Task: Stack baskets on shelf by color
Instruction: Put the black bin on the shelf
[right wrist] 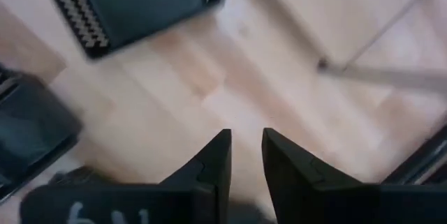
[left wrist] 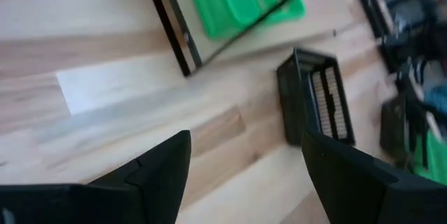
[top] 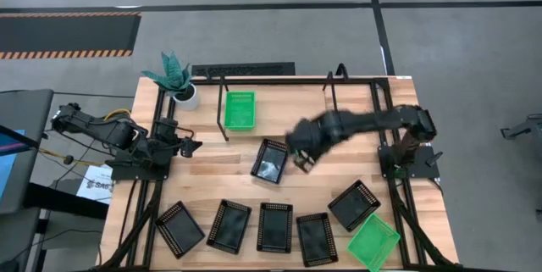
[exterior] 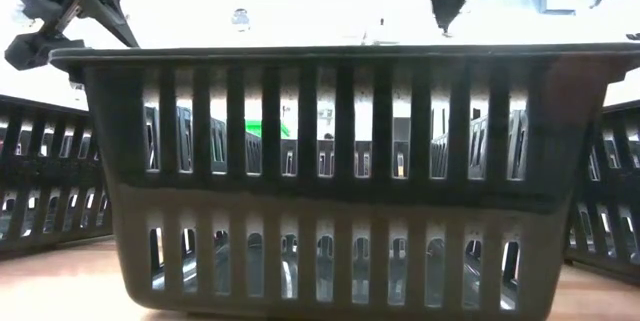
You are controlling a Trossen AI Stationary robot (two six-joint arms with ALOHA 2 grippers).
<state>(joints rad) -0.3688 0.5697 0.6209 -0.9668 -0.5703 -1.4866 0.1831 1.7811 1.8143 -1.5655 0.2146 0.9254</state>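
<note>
The right end effector (top: 301,160) hovers over the middle of the bench (top: 212,170), fingers nearly pressed together and holding nothing. At its 9 o'clock lies a lone black basket (top: 270,161). At 11 o'clock a green basket (top: 240,109) sits on the shelf (top: 356,81). Along the near edge lies a row of five black baskets (top: 274,226), and a second green basket (top: 373,242) lies at the row's 3 o'clock end. The left end effector (top: 191,147) waits at the bench's 9 o'clock side, fingers spread, beside a potted plant (top: 172,77).
</note>
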